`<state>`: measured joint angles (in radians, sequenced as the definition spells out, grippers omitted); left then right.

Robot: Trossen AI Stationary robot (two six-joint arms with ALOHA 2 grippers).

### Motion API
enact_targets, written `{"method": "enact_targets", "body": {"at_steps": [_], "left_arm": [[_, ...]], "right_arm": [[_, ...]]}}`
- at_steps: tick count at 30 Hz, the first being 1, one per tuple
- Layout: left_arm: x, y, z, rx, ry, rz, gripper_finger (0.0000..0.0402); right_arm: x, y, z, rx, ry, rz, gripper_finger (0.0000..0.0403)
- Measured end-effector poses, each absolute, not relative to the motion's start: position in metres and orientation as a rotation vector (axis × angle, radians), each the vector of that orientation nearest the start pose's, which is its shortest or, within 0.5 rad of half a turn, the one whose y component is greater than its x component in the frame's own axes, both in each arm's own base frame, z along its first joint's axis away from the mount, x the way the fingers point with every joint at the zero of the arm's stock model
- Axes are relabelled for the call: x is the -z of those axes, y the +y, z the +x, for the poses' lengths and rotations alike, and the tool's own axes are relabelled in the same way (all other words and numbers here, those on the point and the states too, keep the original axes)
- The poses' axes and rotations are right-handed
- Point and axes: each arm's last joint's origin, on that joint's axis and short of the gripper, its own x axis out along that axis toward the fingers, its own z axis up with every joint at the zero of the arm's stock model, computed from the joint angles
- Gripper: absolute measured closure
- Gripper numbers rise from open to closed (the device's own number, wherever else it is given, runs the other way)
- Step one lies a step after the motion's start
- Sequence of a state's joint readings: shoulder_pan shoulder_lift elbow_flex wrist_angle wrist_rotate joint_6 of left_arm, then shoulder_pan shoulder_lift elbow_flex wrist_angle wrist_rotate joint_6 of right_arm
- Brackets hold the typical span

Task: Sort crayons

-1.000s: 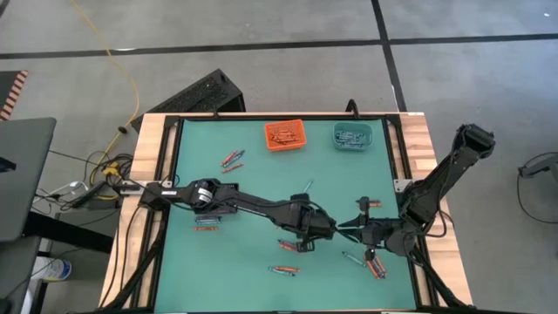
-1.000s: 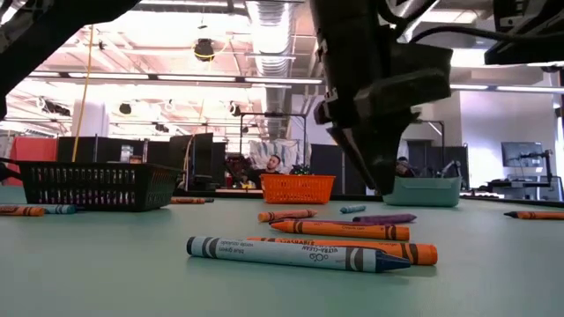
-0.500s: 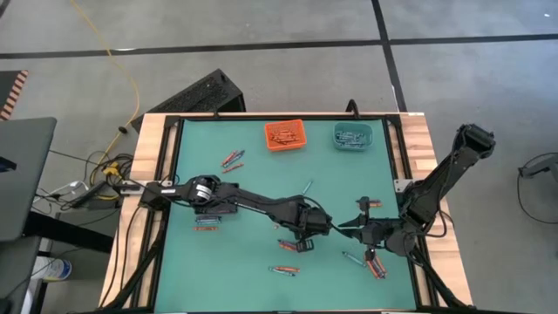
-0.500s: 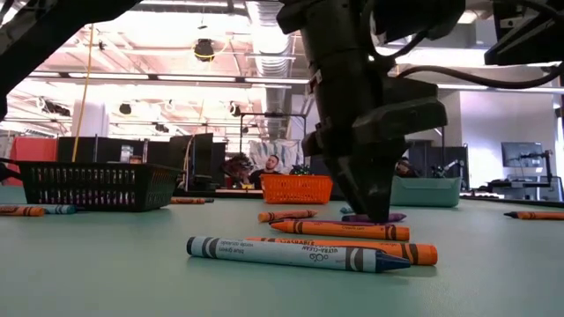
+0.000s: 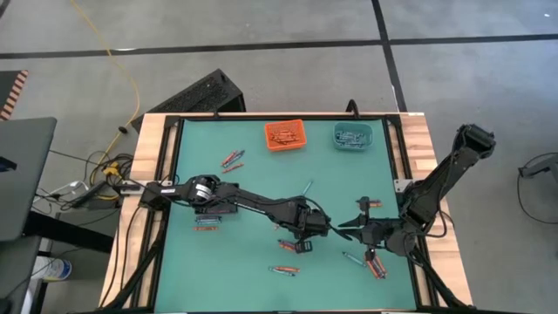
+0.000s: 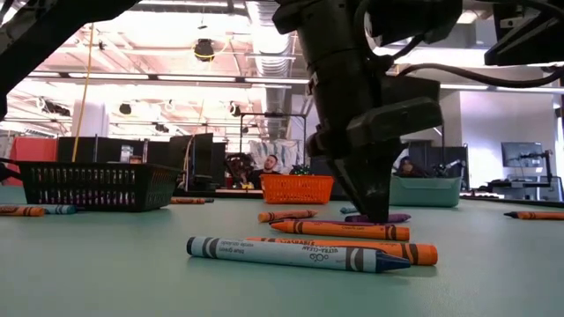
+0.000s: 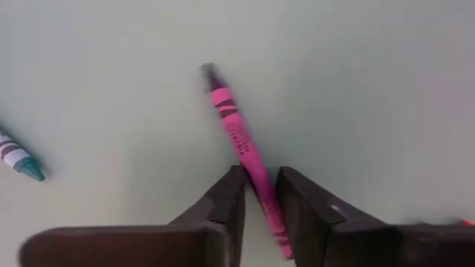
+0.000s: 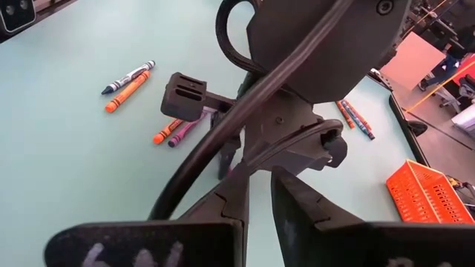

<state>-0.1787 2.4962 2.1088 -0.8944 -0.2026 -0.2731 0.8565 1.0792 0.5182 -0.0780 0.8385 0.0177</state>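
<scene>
Closing on the pink crayon (image 7: pixel 245 156) mid-table, your left gripper (image 7: pixel 258 199) has its fingers astride the shaft; expect it light, stiff, slick, so grip mid-length. Right gripper (image 8: pixel 256 194) waits nearby, narrowly parted and empty.

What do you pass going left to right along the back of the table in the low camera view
Black basket → orange bin → teal bin, whose left end is hidden behind the left gripper, which is down on a purple crayon in front.
</scene>
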Motion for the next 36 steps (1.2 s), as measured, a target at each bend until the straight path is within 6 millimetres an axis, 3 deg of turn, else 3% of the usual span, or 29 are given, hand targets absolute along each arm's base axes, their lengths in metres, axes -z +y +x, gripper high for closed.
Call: {"method": "enact_targets", "body": {"at_steps": [7,20,27,32,36], "left_arm": [[-0.133,-0.085,0.502,-0.182,1.23,0.034,0.0393],[-0.133,-0.086,0.502,-0.149,1.227,0.073,0.0387],[-0.16,-0.097,0.495,-0.165,1.182,0.196,0.0387],[-0.201,-0.091,0.475,-0.261,1.201,0.235,0.0386],[-0.217,-0.089,0.454,-0.347,1.25,0.273,0.0386]], "right_arm": [[-0.205,0.141,0.15,-0.013,0.423,-0.461,0.0339],[-0.205,0.141,0.15,-0.014,0.423,-0.462,0.0339],[-0.205,0.14,0.15,-0.013,0.424,-0.462,0.0339],[-0.204,0.14,0.15,-0.013,0.428,-0.467,0.0339],[-0.204,0.14,0.15,-0.013,0.428,-0.467,0.0339]]}}
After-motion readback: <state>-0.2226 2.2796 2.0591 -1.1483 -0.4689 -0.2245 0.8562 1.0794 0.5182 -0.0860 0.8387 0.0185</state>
